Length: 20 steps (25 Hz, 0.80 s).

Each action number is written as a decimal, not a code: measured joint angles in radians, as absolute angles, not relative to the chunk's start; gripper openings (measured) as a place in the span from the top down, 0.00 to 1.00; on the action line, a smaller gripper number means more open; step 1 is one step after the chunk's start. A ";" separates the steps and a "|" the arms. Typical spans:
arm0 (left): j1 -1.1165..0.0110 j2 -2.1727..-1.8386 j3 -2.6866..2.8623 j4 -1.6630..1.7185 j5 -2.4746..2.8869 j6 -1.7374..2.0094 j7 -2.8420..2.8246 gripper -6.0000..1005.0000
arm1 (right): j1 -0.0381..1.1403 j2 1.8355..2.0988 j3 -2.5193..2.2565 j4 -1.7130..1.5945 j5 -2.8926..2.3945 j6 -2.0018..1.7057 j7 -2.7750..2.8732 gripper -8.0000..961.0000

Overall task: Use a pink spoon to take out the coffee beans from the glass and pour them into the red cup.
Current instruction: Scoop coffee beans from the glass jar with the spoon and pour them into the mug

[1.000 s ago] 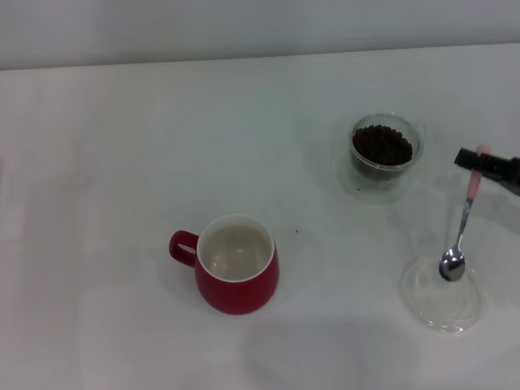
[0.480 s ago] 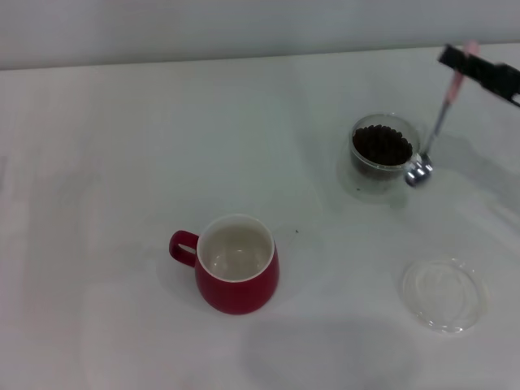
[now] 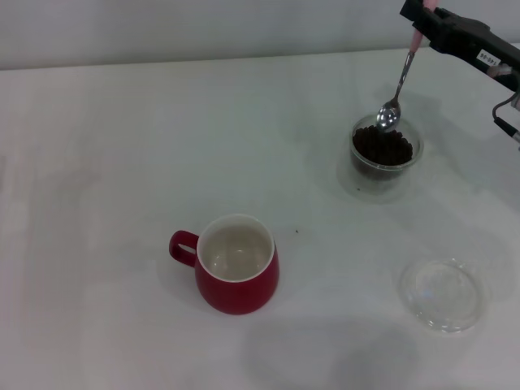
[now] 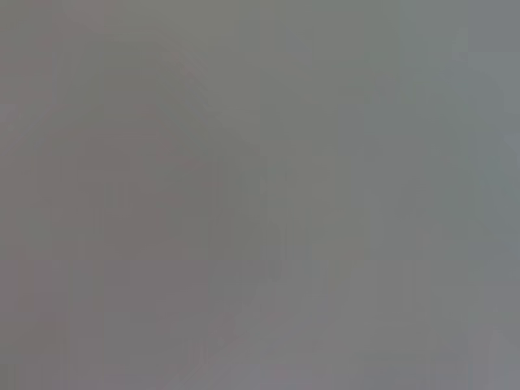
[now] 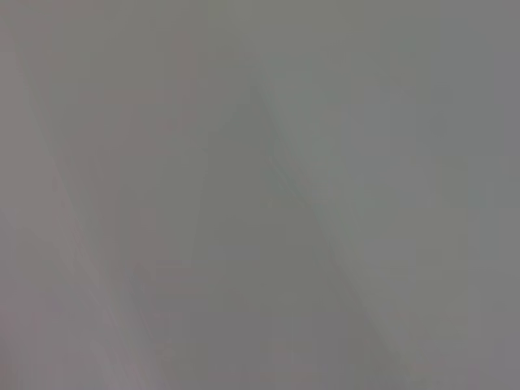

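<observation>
Nearest the camera, at the lower right of the head view, the flat clear dish [image 3: 443, 294] lies bare on the white table [image 3: 122, 162]; a second ago the spoon's bowl hung right over it, so that spot has been left behind; left of it and a little higher in the frame, just below centre, the red cup [image 3: 236, 264] stands upright with its handle to the left and its cream inside showing no beans, so no transfer has been made yet; a wide bare stretch of table separates it from the glass [image 3: 385, 152], which sits in the upper right, full of coffee beans [image 3: 382, 146]; the pink spoon [image 3: 397, 89] now hangs steeply with its metal bowl at the far rim of the glass, just over the beans, whether touching them I cannot tell; in the last second it has swung up the right side of the frame to get there, which I judge puts the scoop next; at the top right edge the right gripper [image 3: 424, 19] is clamped on the pink handle, its arm running off the frame; the left gripper is nowhere in sight, and both wrist views show only grey.
</observation>
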<state>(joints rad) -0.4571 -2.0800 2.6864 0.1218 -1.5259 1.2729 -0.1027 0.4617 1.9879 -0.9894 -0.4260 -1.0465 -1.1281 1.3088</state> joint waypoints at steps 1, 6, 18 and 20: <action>-0.457 -2.080 2.686 0.122 -1.526 1.272 -0.103 0.20 | 0.463 1.991 -0.988 -0.426 -1.046 -1.124 1.276 0.84; -0.456 -2.081 2.686 0.117 -1.526 1.268 -0.103 0.20 | 0.460 2.007 -0.986 -0.425 -1.043 -1.118 1.138 0.84; -0.457 -2.080 2.686 0.117 -1.526 1.267 -0.103 0.20 | 0.457 2.012 -0.997 -0.373 -1.043 -1.134 1.024 0.84; -0.457 -2.080 2.686 0.120 -1.526 1.267 -0.103 0.20 | 0.458 2.012 -0.996 -0.361 -1.043 -1.134 1.013 0.84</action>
<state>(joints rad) -0.4571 -2.0800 2.6860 0.1200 -1.5263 1.2670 -0.1027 0.4576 2.0123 -0.9956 -0.3610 -1.0431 -1.1343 1.0125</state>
